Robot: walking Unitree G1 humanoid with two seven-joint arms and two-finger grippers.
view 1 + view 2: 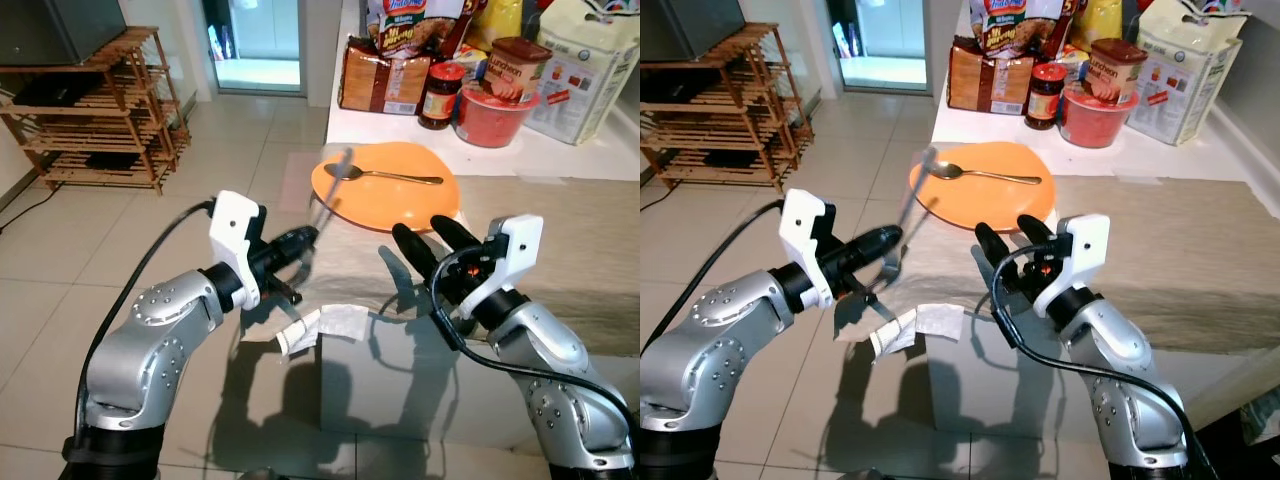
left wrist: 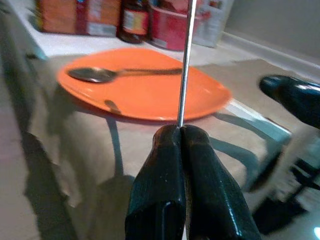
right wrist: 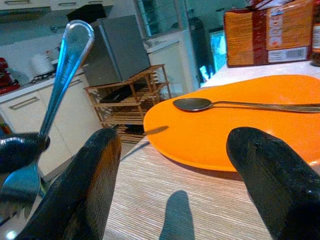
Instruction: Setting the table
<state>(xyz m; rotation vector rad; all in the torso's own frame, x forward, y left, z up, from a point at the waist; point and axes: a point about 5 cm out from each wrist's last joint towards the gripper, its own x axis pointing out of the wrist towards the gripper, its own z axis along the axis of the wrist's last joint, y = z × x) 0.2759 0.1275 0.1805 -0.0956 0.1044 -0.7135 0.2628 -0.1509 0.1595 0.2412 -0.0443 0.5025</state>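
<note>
Left claw (image 1: 305, 240) pressed together, pinching a silver metal fork (image 1: 325, 205) near its tine end; the tines hang below the grip, visible in the right wrist view, and the handle points up and away toward the plate. The claw is low over the surface, near its left edge.

Right claw (image 1: 425, 240) spread wide, holding nothing, hovering low over the beige striped table runner (image 1: 560, 250), just near of the plate.

Round orange plastic plate (image 1: 390, 200) sits on the far-left part of the surface, with a silver metal spoon (image 1: 385, 176) lying across its far half, bowl to the left.

Step in hand, as I judge it: bringing the fork in to lay it with the place setting. Next move calls for carrying the fork further right and far, over the surface, lowering it flat beside or onto the plate, then opening the claw. The pinch sits low on the fork, so it may swing or tip on release.

Behind the plate: red plastic tub (image 1: 495, 115), dark jar with red lid (image 1: 440, 95), food packets (image 1: 385, 75). White crumpled paper (image 1: 325, 325) hangs at the near-left table edge. Wooden slatted rack (image 1: 95, 110) stands far left on the floor.
</note>
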